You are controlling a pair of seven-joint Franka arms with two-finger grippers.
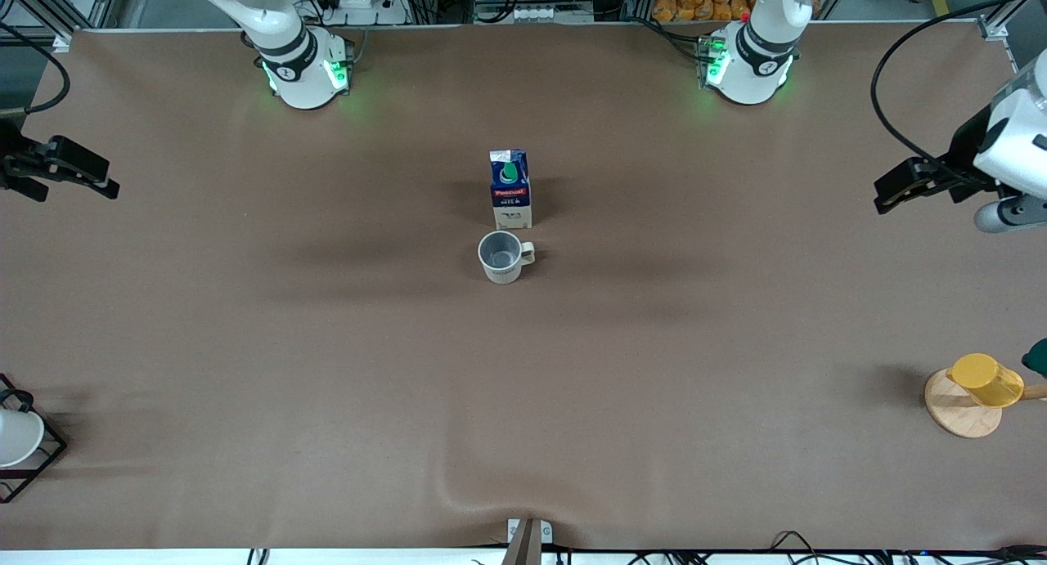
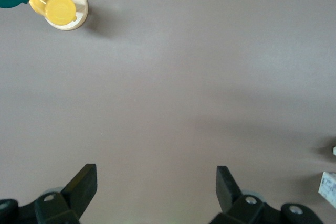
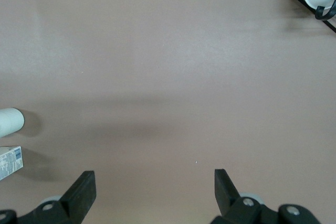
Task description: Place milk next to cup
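Observation:
The milk (image 1: 510, 189), a blue and white carton with a green cap, stands upright at the table's middle. The cup (image 1: 503, 256), cream-white with a grey inside, stands just nearer the front camera than the milk, a small gap between them. My left gripper (image 1: 887, 195) hangs open and empty over the left arm's end of the table. In the left wrist view (image 2: 156, 187) the milk's edge (image 2: 328, 188) shows. My right gripper (image 1: 74, 190) hangs open and empty over the right arm's end. The right wrist view (image 3: 155, 190) shows the cup (image 3: 10, 121) and milk (image 3: 10, 162).
A yellow cup (image 1: 986, 379) hangs on a wooden stand with a round base at the left arm's end, near the front edge, beside a dark green thing (image 1: 1037, 356). A plain white cup (image 1: 16, 436) sits in a black wire rack (image 1: 49, 459) at the right arm's end.

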